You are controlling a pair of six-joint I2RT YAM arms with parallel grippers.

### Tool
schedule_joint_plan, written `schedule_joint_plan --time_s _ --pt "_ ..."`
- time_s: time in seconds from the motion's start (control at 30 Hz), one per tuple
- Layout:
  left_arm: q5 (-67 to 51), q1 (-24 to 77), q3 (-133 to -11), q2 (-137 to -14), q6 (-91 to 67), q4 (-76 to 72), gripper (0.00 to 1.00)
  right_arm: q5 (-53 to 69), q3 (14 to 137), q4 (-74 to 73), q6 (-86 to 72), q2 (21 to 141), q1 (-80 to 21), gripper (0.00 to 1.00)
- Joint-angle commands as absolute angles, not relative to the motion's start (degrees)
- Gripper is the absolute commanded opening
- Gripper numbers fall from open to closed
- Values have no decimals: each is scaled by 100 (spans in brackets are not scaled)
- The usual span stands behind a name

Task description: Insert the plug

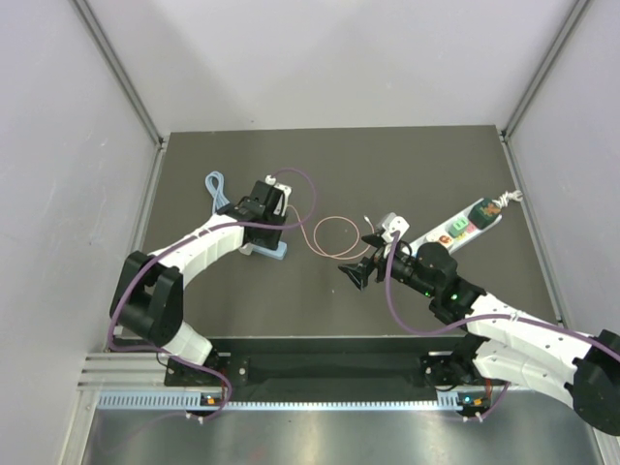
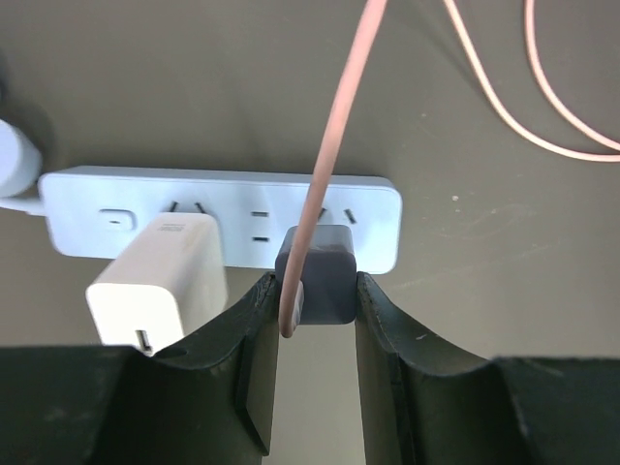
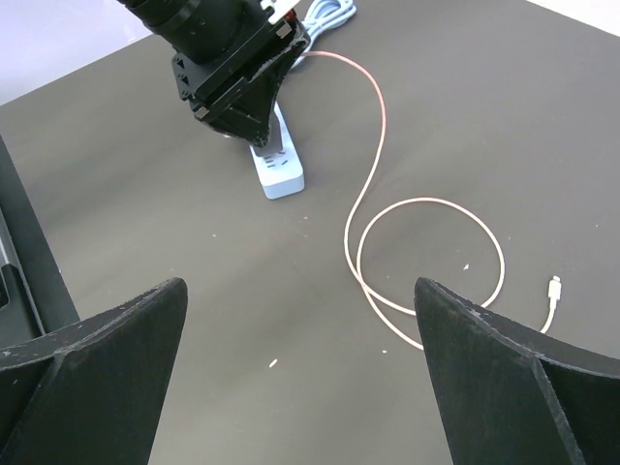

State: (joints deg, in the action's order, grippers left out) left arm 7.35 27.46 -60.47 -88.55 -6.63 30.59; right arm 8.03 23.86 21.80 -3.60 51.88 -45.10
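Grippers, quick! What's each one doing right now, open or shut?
Left gripper: shut on the small dark grey plug head with the thin pink cable.
Right gripper: open, holding nothing.

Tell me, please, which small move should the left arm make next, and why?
Probably press the plug straight into the power strip. The left end effector is shut on the plug, which sits against the strip's free sockets, next to the white adapter. Whether the prongs are already in cannot be seen.

No writing, label, brand or number can be read anywhere.
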Motion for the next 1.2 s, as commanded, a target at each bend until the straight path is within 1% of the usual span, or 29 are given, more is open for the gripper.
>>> schedule_joint_plan --time_s 0.0,0.6,0.9,1.17 --pt "1081 2672 -6222 -8596 -229 2927 0 844 2478 2391 -325 5080 -4474 100" --pt "844 2347 -6135 -8815 211 2654 0 853 2435 2391 -290 4992 -4474 99" --pt "668 2312 -6188 -8982 105 2830 0 835 2487 2373 -264 5106 -4474 100" --pt "642 2312 -5933 -9009 26 2655 0 844 2505 2373 -237 5159 -4482 100"
